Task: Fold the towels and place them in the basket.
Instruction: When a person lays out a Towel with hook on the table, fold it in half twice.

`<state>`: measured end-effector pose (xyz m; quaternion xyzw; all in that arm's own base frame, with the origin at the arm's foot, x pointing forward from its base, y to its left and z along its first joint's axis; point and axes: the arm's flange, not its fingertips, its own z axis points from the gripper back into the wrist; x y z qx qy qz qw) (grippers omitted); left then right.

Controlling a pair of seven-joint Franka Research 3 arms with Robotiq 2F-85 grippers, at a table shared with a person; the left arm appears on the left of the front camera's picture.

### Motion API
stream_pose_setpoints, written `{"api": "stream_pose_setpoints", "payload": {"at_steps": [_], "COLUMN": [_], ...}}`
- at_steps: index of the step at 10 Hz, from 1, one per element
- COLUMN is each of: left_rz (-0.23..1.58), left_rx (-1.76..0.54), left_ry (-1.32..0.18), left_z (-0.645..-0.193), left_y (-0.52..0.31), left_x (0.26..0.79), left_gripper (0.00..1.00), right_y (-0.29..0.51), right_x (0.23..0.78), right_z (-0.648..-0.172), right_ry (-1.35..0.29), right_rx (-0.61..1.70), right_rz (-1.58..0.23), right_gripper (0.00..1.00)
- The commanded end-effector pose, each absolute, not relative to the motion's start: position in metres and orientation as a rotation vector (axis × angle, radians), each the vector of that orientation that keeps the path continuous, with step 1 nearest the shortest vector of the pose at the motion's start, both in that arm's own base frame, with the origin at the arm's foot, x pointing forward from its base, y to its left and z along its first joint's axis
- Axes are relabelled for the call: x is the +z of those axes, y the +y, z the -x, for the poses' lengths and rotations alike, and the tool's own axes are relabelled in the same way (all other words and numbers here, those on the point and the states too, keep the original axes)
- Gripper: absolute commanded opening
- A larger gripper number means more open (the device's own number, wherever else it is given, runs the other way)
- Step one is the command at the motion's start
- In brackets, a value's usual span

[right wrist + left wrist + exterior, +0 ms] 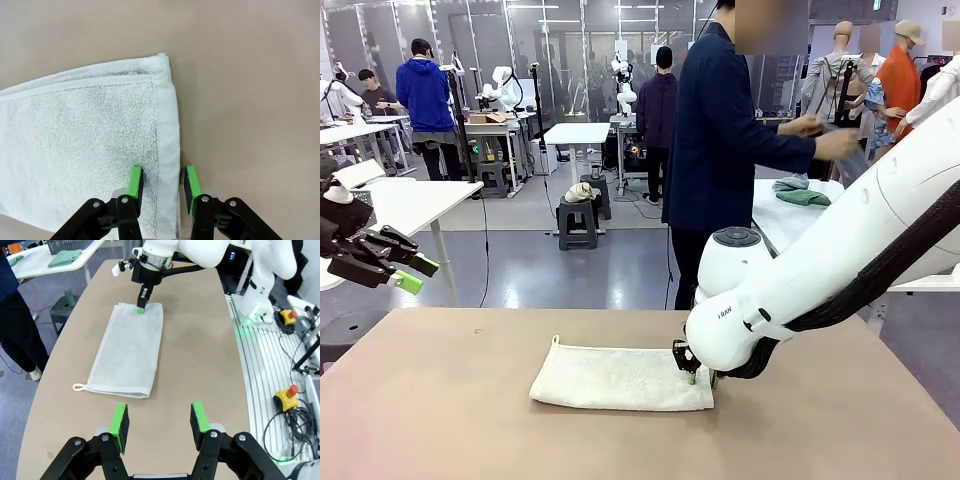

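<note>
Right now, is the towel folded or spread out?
Folded: the towel lies flat as a narrow strip, two stacked layers showing along its edge.

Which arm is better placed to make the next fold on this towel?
Right. The right hand straddles the end hem of the towel, down on the cloth; the left hand hangs open in the air, well apart from it.

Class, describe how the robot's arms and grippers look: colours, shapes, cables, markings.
Right arm: glossy white rounded shell, black cable sleeve along it, small dark lettering. Right gripper and left gripper: black angular linkages with bolts, jaws tipped with bright green pads.
</note>
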<state>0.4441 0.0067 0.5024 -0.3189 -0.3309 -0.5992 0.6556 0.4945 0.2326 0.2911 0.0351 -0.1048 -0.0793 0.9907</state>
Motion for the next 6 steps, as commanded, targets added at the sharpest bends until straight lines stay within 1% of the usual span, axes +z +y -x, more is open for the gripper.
{"api": "stream_pose_setpoints", "payload": {"at_steps": [1, 2, 3, 4, 5, 6], "left_rz": [0.726, 0.726, 0.726, 0.726, 0.726, 0.726], "left_rx": [-1.360, -1.360, -1.360, -1.360, -1.360, -1.360], "left_ry": [-0.754, -0.754, -0.754, -0.754, -0.754, -0.754], "left_z": [-0.4438, -0.4438, -0.4438, -0.4438, -0.4438, -0.4438], "left_y": [0.0067, 0.0067, 0.0067, 0.0067, 0.0067, 0.0067], "left_x": [0.5032, 0.5032, 0.5032, 0.5032, 0.5032, 0.5032], "left_gripper": [0.64, 0.64, 0.64, 0.64, 0.64, 0.64], "right_y": [0.2413, 0.2417, 0.2417, 0.2414, 0.2411, 0.2405], "right_x": [0.2837, 0.2836, 0.2832, 0.2824, 0.2822, 0.2826], "right_z": [-0.4971, -0.4968, -0.4966, -0.4964, -0.4964, -0.4965], "right_ry": [-0.229, -0.226, -0.224, -0.218, -0.216, -0.214], "right_rx": [-0.191, -0.195, -0.193, -0.193, -0.194, -0.194], "right_rz": [-0.052, -0.054, -0.056, -0.060, -0.058, -0.057], "right_gripper": [0.32, 0.25, 0.13, 0.05, 0.00, 0.00]}}
